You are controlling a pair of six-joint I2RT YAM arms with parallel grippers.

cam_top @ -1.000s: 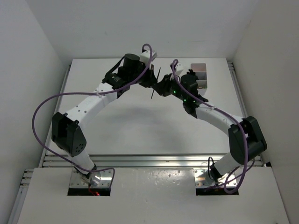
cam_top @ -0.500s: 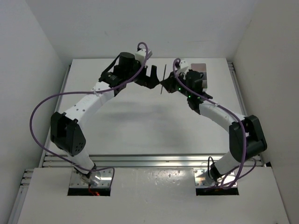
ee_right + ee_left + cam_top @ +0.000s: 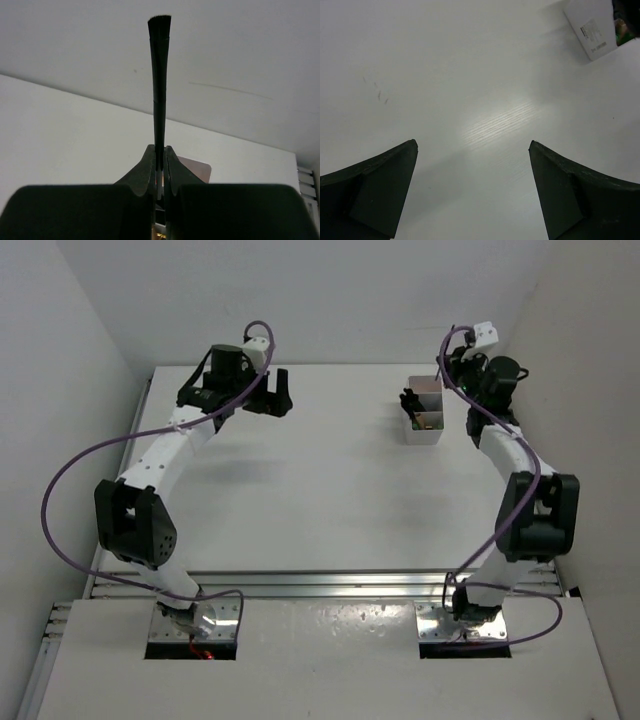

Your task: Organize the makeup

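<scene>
Only writing: a small printed label [image 3: 594, 36] on the wall of the white compartment box [image 3: 424, 432], too fine to read. Clamped tight in the right gripper [image 3: 159, 152]: a thin black makeup brush [image 3: 159, 85], bristles pointing away from the wrist, a corner of the box just beyond the fingers. Spread wide and holding nothing, over bare table [image 3: 300, 480]: the left gripper [image 3: 472, 145]. A second ago, both close together at mid-table with the brush between them; now well apart, left drawn back to the far left, right off by the box.
</scene>
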